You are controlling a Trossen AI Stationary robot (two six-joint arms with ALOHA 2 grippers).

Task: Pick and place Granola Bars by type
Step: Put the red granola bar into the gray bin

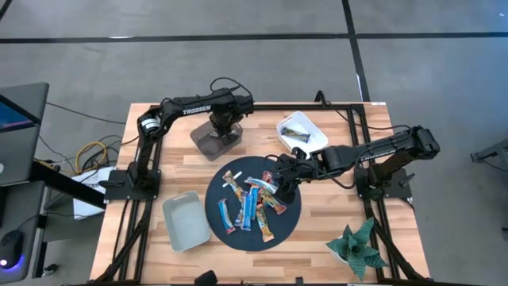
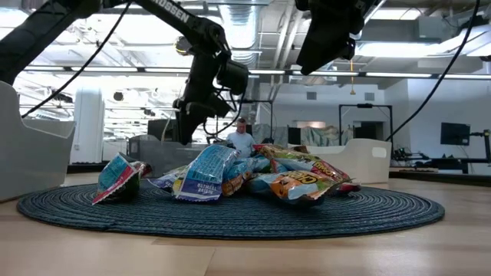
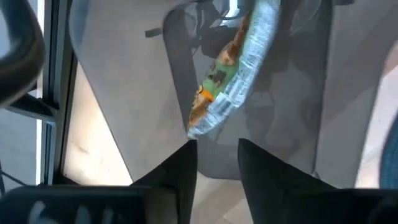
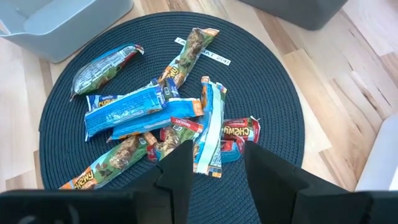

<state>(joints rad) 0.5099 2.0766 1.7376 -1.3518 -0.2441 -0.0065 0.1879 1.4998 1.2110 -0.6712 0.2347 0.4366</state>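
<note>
Several granola bars (image 1: 252,202) in blue, orange-brown, red and white wrappers lie heaped on a round dark blue mat (image 1: 290,221). My right gripper (image 4: 217,165) hangs open above the heap (image 4: 155,115), clear of it. My left gripper (image 3: 217,149) points down into a dark see-through bin (image 1: 203,144) at the far left. It stands open, and nothing lies between its fingers. One bar in a green and orange wrapper (image 3: 233,68) lies slanted in that bin, just beyond the fingertips. My left gripper has one fingertip (image 3: 188,152) right at the near end (image 3: 194,129) of the green and orange bar. Whether it touches that end, I cannot tell. The bar is not between the fingers.
A white bin (image 1: 315,137) with a bar in it stands at the far right of the mat. A pale grey bin (image 1: 186,222) stands at the mat's near left. A small green plant (image 1: 357,246) is at the near right corner. Black frame rails run along the table's sides.
</note>
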